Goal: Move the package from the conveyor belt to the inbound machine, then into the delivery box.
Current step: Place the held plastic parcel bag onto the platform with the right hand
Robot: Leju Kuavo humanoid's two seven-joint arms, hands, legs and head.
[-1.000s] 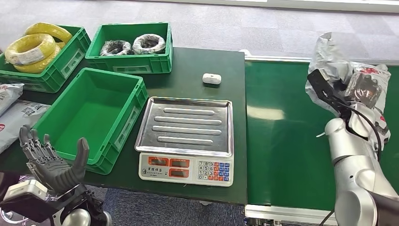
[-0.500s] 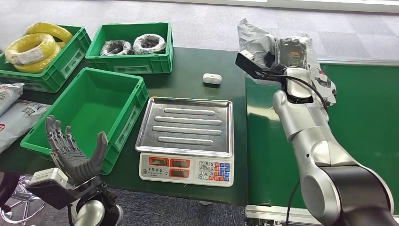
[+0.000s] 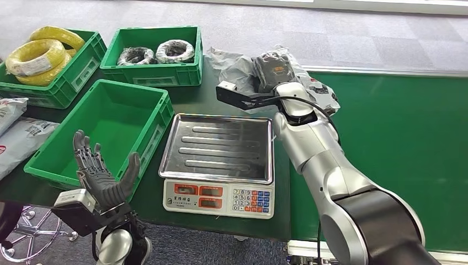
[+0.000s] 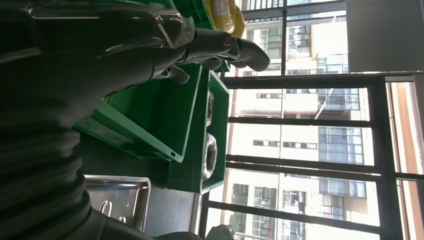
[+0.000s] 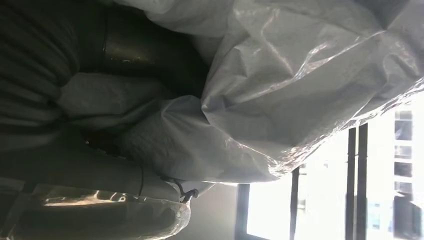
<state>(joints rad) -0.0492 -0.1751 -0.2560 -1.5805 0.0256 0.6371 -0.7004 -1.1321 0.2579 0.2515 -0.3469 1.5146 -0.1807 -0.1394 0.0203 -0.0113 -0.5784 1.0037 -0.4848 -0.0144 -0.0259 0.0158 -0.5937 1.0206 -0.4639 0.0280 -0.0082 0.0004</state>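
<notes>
My right hand (image 3: 274, 72) grips a crumpled grey plastic package (image 3: 234, 64) and holds it in the air above the far edge of the scale's steel tray (image 3: 218, 146). Up close in the right wrist view, the package (image 5: 300, 95) bulges over my right hand (image 5: 90, 105). The scale (image 3: 218, 199) with its keypad stands on the dark table next to the green conveyor belt (image 3: 397, 154). An empty green delivery box (image 3: 105, 132) sits left of the scale. My left hand (image 3: 102, 179) is raised with its fingers spread, holding nothing, at the box's near corner. In the left wrist view, my left hand (image 4: 125, 45) is in front of the box (image 4: 165, 115).
Two more green crates stand at the back: one with yellow cable coils (image 3: 41, 55), one with dark coils (image 3: 154, 52). Grey packages (image 3: 16, 135) lie at the far left. The conveyor's steel rim (image 3: 381, 70) runs along the back right.
My right arm has swung left from over the belt, carrying the package to above the scale's far edge. My left hand has shifted right, toward the box's near corner.
</notes>
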